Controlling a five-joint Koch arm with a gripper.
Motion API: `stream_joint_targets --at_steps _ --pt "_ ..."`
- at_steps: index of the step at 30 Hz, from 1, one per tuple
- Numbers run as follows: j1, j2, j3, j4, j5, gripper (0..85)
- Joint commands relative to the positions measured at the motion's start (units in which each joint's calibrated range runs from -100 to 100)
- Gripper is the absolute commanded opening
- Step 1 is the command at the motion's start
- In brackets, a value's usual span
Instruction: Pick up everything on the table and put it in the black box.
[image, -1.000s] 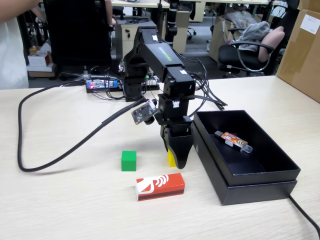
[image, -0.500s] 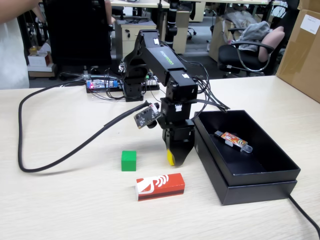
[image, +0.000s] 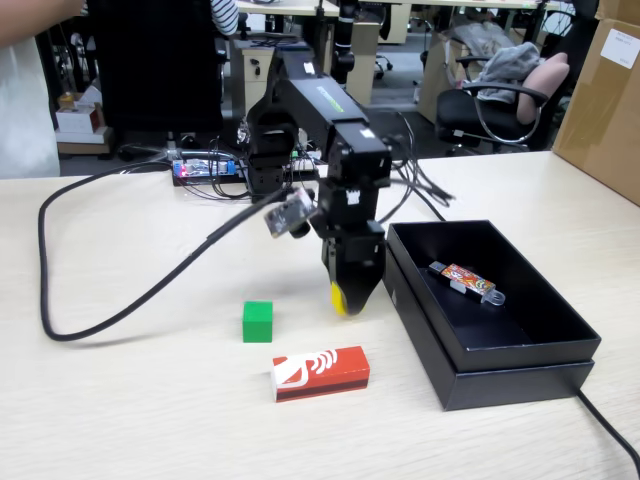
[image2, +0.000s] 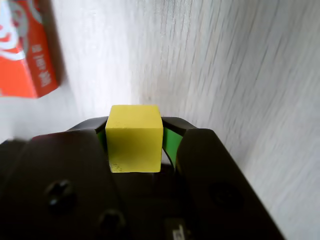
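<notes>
On the desk (image: 120, 400), the red carton (image: 321, 373) with its white logo lies nearest, left of the black box (image: 520, 365); its small print is unreadable. The green cube (image: 257, 321) sits just behind it. Beside the box's left wall, the jaws (image: 343, 298) clamp the yellow cube (image2: 135, 138) above the desk.

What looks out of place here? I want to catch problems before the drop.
Nothing stands out. The gripper holds the yellow cube squarely; the green cube and red carton sit flat on the table.
</notes>
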Motion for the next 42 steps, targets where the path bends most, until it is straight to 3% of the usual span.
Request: stream_joint_targets --at_steps 1,10,18,33,42 --pt "0.7 -13.4 1.9 -0.8 -0.6 0.9" --pt "7.6 -31.5 4.7 -1.3 -1.4 0.9" --pt "15.3 -29.6 9.8 -1.3 0.6 0.8" --pt "14.0 -10.8 17.5 -0.8 0.3 0.9" --pt "10.7 -2.1 15.5 2.2 0.0 0.9"
